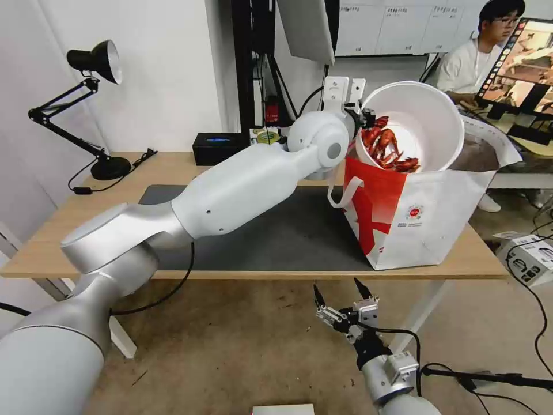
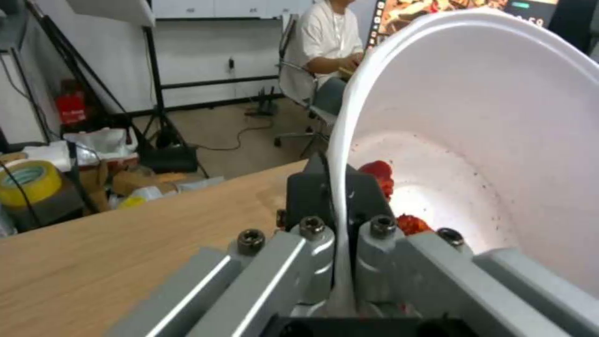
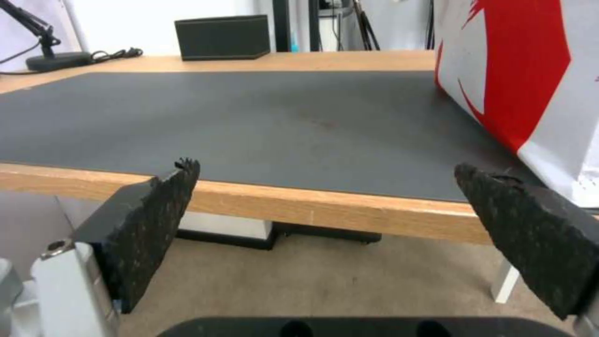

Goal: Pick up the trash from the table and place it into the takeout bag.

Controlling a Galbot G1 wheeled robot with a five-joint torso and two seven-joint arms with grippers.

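My left gripper (image 1: 363,119) is shut on the rim of the white round bowl (image 1: 429,118), which is tilted on its side over the mouth of the takeout bag (image 1: 423,222). Red scraps (image 1: 387,147) lie in the bowl's lower part. In the left wrist view the bowl's rim (image 2: 342,187) runs between the fingers (image 2: 312,196), with red scraps (image 2: 381,175) inside. The white-and-red bag stands at the table's (image 1: 57,242) right end, on the dark mat (image 1: 288,236). My right gripper (image 1: 340,295) is held open in front of the table's front edge, holding nothing.
A black rectangular box (image 1: 219,148) sits at the table's back edge, with a roll of yellow tape (image 1: 266,137) beside it. A black desk lamp (image 1: 95,104) stands at the back left. A person sits behind the bag at another desk.
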